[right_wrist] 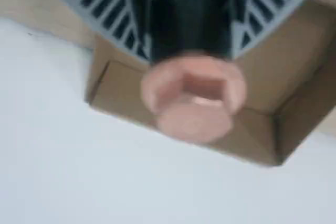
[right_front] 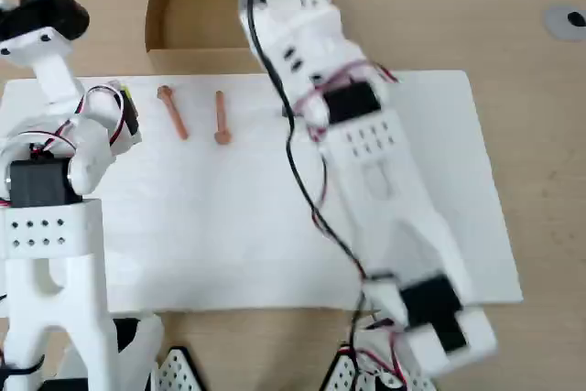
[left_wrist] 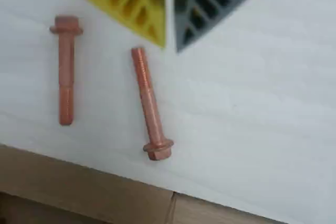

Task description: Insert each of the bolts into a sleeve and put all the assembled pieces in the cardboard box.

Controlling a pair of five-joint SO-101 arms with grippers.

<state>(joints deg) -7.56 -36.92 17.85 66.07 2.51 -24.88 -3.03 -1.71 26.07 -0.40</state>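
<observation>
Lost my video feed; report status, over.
Right hand shut on black sleeve holding copper bolt, at brown cardboard box. Left hand shut, empty, above two loose copper bolts. Nothing blocking.

Bolt [left_wrist: 65, 69], second bolt [left_wrist: 150, 103]: copper-coloured metal, dull sheen, threaded part finely rough.
Sleeve [right_wrist: 189, 19]: black, smooth, slightly glossy.
Bolt head [right_wrist: 191, 98] in sleeve: same coppery metal.
Left gripper [left_wrist: 171, 46] fingers [left_wrist: 126, 3]: yellow and grey ribbed plastic.
Sheet [left_wrist: 252, 103]: white, matt, faintly textured.
Cardboard box [right_wrist: 252, 129]: brown, matt.
Table [right_front: 531, 116]: wood-look, smooth.
Arms [right_front: 366, 153]: white matt plastic.
</observation>
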